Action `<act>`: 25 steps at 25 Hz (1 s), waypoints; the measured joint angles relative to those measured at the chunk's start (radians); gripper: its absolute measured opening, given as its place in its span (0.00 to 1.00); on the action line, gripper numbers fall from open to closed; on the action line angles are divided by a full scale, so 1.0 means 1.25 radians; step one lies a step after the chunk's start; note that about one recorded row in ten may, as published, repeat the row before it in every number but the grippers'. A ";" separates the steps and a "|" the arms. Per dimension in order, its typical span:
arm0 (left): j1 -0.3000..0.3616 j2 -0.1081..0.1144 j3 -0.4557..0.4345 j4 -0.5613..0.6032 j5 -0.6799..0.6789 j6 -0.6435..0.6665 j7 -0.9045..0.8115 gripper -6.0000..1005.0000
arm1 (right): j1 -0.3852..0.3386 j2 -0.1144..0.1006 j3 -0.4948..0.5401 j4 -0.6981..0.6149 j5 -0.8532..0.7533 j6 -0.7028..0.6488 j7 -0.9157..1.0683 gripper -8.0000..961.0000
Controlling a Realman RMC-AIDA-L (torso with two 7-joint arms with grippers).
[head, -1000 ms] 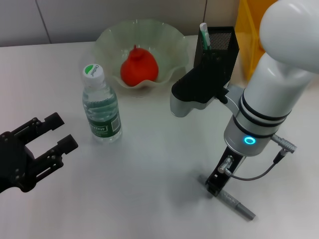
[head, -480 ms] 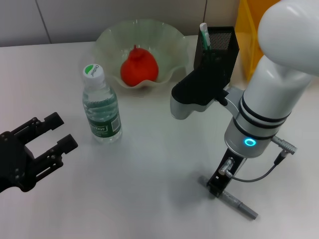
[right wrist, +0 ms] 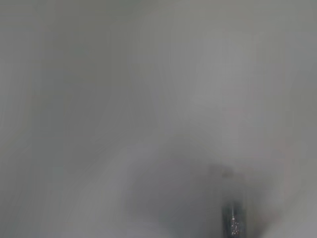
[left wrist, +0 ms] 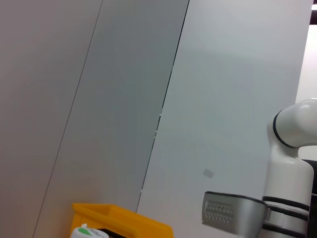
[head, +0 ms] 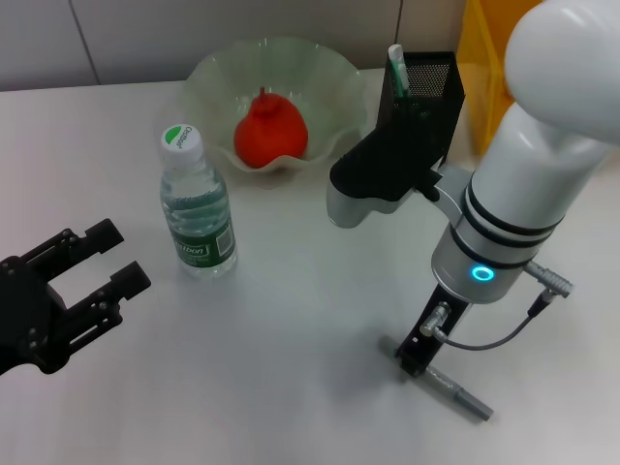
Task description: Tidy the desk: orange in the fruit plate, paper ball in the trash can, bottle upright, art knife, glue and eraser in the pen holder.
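Plainly legible writing is scarce: the bottle (head: 197, 215) carries a dark green label with white print too small to read, standing upright on the bench (head: 291, 329). Down at the bench, the right gripper (head: 415, 356) touches a grey art knife (head: 455, 392); it has closed on it. Off to the side, the left gripper (head: 102, 262) hovers with fingers spread wide, empty. Behind, the orange (head: 270, 131) sits in the fruit plate (head: 208, 82), beside the pen holder (head: 426, 92) and trash can (head: 484, 58).
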 joint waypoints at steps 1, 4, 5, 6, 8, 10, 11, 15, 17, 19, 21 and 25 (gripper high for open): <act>0.000 0.000 0.000 0.000 0.000 0.000 0.000 0.63 | -0.003 0.000 0.000 -0.011 0.000 -0.002 0.000 0.16; 0.000 0.000 0.000 0.000 0.000 0.000 0.000 0.63 | -0.017 -0.001 0.007 -0.058 -0.001 -0.006 0.000 0.15; 0.000 0.000 0.000 0.000 -0.001 0.000 0.000 0.63 | -0.022 -0.002 0.013 -0.076 -0.002 -0.007 0.000 0.15; 0.000 0.000 0.000 0.000 -0.001 0.000 0.000 0.63 | -0.025 -0.003 0.021 -0.087 -0.005 -0.006 0.000 0.15; 0.000 0.000 0.000 0.000 -0.001 0.000 0.000 0.63 | -0.035 -0.006 0.045 -0.115 -0.019 -0.004 -0.003 0.15; 0.000 0.000 0.000 0.000 -0.002 0.000 0.000 0.63 | -0.046 -0.007 0.074 -0.138 -0.036 0.007 -0.011 0.15; 0.000 0.000 -0.001 0.000 -0.002 0.000 0.000 0.63 | -0.050 -0.007 0.091 -0.149 -0.043 0.015 -0.015 0.15; -0.003 0.000 -0.001 0.000 -0.002 0.000 0.000 0.63 | -0.056 -0.008 0.180 -0.163 -0.051 0.059 -0.051 0.15; -0.005 0.000 -0.001 0.000 -0.002 0.000 0.000 0.63 | -0.057 -0.008 0.204 -0.167 -0.052 0.084 -0.064 0.15; -0.006 0.000 -0.001 0.000 -0.002 0.000 0.000 0.63 | -0.060 -0.008 0.212 -0.170 -0.052 0.099 -0.069 0.15; -0.006 0.000 -0.001 0.000 -0.002 0.000 0.000 0.63 | -0.065 -0.009 0.219 -0.179 -0.052 0.130 -0.075 0.15; -0.005 0.000 -0.002 0.000 -0.002 0.000 -0.002 0.63 | -0.075 -0.009 0.235 -0.204 -0.052 0.203 -0.081 0.15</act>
